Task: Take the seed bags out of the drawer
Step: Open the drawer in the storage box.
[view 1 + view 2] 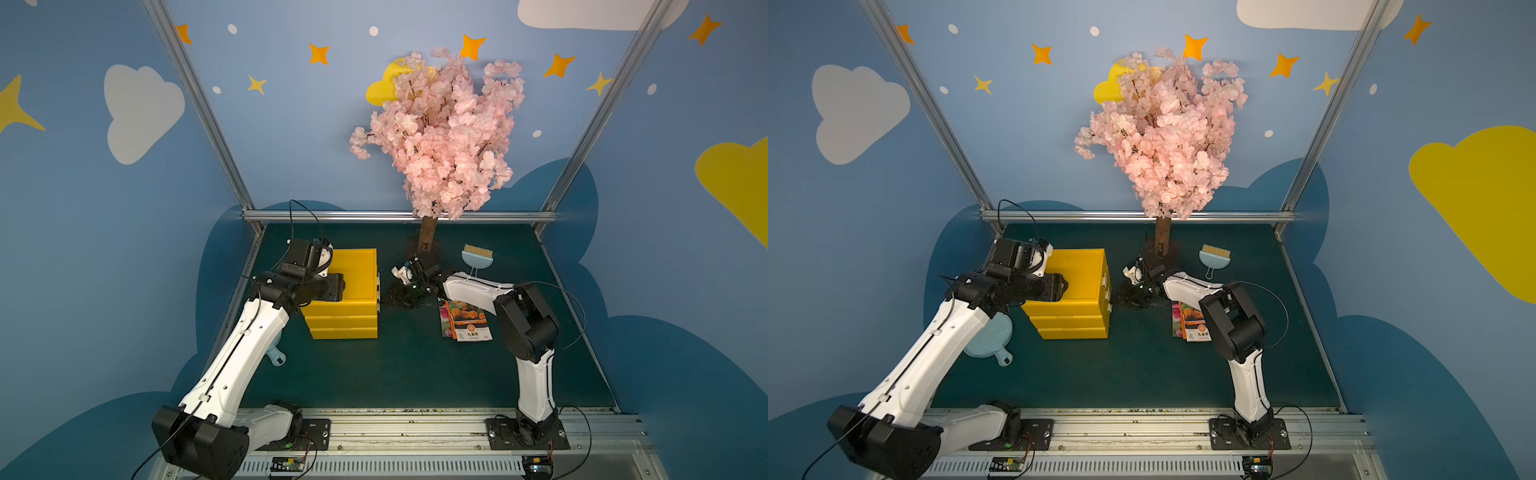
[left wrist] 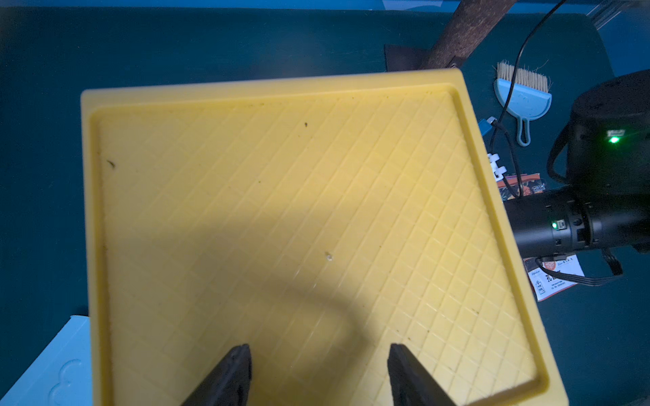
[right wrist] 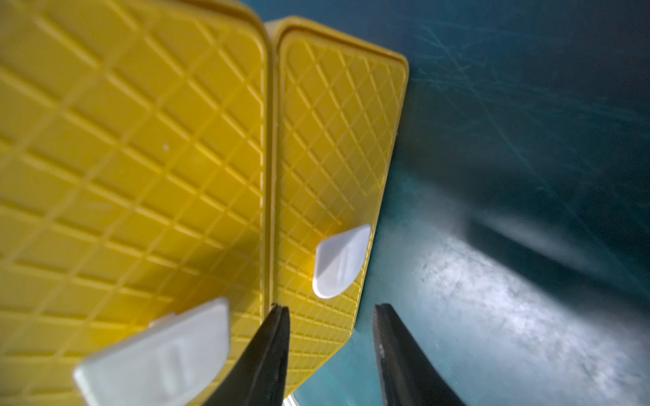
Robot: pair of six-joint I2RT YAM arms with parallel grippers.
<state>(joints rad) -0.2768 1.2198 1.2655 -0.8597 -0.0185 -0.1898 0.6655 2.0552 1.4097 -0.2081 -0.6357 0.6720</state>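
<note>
Lying overlapped on the tabletop [image 1: 395,365], partly under the right arm [image 1: 478,286] and well apart from the drawer [image 1: 1105,272], which looks pushed in, the seed bags [image 1: 469,322] appear light, thin, floppy and glossy, so probably slippery. A pinch on a free edge or corner should suit. Right tool [image 3: 329,309]: jaws spread, empty, just before the white handle tabs [image 3: 341,262]. Left tool [image 2: 318,348]: jaws spread, empty, above the cube [image 1: 353,270]. Dark matte surface; brush [image 1: 478,257] and tree [image 1: 440,137] nearby; painted walls on three sides.
</note>
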